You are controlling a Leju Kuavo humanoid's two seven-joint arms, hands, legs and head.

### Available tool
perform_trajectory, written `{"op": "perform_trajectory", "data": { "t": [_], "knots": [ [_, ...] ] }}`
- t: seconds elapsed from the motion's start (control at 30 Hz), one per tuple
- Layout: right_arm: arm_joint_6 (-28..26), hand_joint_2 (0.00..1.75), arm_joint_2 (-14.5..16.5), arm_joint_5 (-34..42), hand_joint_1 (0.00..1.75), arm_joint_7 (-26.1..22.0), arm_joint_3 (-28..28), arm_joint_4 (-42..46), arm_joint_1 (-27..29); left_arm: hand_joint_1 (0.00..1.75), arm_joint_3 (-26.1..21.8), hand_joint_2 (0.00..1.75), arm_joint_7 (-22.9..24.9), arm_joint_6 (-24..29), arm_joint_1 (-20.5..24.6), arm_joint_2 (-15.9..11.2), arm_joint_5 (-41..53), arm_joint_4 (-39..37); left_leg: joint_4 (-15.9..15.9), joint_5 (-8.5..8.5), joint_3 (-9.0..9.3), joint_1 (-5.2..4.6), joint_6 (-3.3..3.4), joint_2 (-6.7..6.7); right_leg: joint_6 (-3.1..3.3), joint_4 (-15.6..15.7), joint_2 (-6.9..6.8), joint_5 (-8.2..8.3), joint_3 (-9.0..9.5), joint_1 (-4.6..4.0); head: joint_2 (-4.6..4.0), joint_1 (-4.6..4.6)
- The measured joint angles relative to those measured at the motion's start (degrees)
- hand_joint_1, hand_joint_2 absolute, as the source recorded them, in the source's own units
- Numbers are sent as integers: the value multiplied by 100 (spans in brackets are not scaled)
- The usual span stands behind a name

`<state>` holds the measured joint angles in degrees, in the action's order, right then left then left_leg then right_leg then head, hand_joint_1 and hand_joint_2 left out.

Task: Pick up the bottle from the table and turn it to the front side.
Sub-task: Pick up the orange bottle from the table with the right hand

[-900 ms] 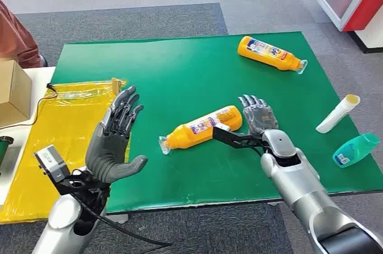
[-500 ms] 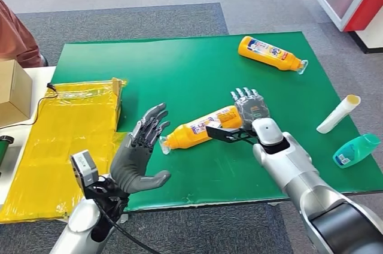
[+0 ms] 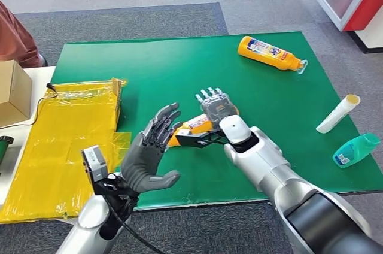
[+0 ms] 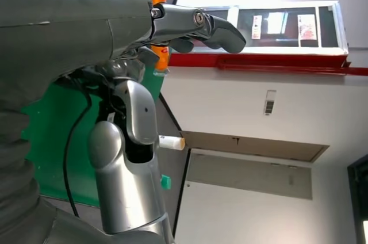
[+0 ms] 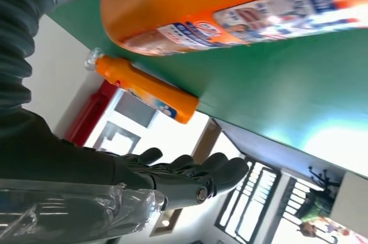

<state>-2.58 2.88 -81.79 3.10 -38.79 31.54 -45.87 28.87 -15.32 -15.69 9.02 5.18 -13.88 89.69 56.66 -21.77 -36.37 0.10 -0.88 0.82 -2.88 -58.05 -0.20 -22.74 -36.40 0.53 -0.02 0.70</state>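
Observation:
An orange bottle [image 3: 195, 126] with a printed label lies on its side on the green mat [image 3: 181, 68]. My right hand [image 3: 218, 108] reaches over its thick end, fingers straight, thumb stretched along the near side. In the right wrist view the bottle [image 5: 243, 8] lies between thumb and straight fingers [image 5: 191, 175], which are not wrapped around it. My left hand [image 3: 151, 153] hovers open with fingers spread, right at the bottle's neck end and hiding the cap. The left wrist view shows its fingers [image 4: 204, 25] and a bit of the orange bottle [image 4: 162, 60].
A second orange bottle [image 3: 268, 53] lies at the mat's far right. A white tube [image 3: 337, 114] and a teal bottle [image 3: 356, 149] lie near the right edge. A yellow bag [image 3: 58, 140] and a cardboard box [image 3: 14, 92] are left; a person's sleeve [image 3: 15, 38] is beyond.
My right hand has slid left along the bottle and now covers its thick end. My left hand has swung right and forward to the bottle's neck end.

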Motion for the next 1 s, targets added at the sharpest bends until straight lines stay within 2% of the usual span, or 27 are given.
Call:
{"op": "perform_trajectory", "data": {
  "t": [0.17, 0.47, 1.0],
  "knots": [
    [61, 175, 184, 14, 0, -63, -162, -42, -50, 0, 71, 175, 29, -4, 129, -9, 42, -11, 0, 0, 0, 0, 0, -1, 0, 0, -1, 0, 1, 1, 0, 0],
    [132, 175, 312, 16, 0, -126, -362, -176, -64, 0, 143, 175, 43, -4, 254, -31, 57, -13, 0, 0, 0, 0, 0, -1, 0, 0, 0, 0, 0, 0, 0, 0],
    [370, 175, 235, 140, 0, -235, -676, -680, -97, 0, 179, 175, 37, 51, 319, -146, 44, -4, 1, 0, 1, -1, 0, -1, 0, 0, 0, 1, 0, 1, 0, 1]
  ]
}}
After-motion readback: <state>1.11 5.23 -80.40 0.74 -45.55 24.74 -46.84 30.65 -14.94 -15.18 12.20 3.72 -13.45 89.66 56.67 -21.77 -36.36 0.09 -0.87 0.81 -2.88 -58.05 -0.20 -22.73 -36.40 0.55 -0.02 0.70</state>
